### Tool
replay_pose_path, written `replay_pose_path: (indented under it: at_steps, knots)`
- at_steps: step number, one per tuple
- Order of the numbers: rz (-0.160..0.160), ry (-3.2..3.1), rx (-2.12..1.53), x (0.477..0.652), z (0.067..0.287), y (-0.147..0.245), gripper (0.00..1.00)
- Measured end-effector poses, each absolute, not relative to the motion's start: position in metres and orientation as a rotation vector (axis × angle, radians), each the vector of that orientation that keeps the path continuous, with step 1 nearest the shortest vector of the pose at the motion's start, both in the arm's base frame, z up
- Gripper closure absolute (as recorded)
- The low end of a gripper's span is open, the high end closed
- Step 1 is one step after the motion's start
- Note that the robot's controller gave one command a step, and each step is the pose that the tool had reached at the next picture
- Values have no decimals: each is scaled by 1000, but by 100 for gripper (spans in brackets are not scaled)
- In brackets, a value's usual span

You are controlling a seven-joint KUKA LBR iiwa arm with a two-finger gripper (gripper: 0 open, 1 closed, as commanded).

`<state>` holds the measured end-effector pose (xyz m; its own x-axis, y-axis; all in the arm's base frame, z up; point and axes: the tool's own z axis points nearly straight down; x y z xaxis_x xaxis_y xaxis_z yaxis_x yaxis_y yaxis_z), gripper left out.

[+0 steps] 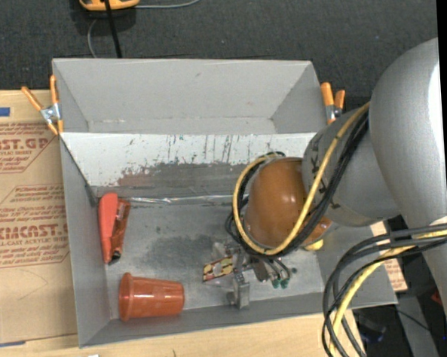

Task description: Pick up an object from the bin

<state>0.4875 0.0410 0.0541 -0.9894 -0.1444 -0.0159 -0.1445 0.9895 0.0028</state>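
Down low nr front wall of bin (180, 86) w/ gripper (236, 280); open or closed, can't tell. Left of it, apart: orange tapered cup (150, 295), on its side, front-left corner.

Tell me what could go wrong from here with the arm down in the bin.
The gripper sits close to the near wall of the bin and might scrape it. The red cup lies on its side, apart from the gripper; a nudge could set it rolling. The cup and the orange stapler-like tool lie further to the view's left, so a lift here may come up empty.
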Motion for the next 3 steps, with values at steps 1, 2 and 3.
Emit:
replay_pose_path:
  at_steps: [1, 2, 3]
  knots:
    - [5, 3122, -224, 486, 55, 40, 100]
    - [6, 3127, -222, 485, 63, 40, 100]
    - [5, 3128, -224, 484, 83, 41, 100]
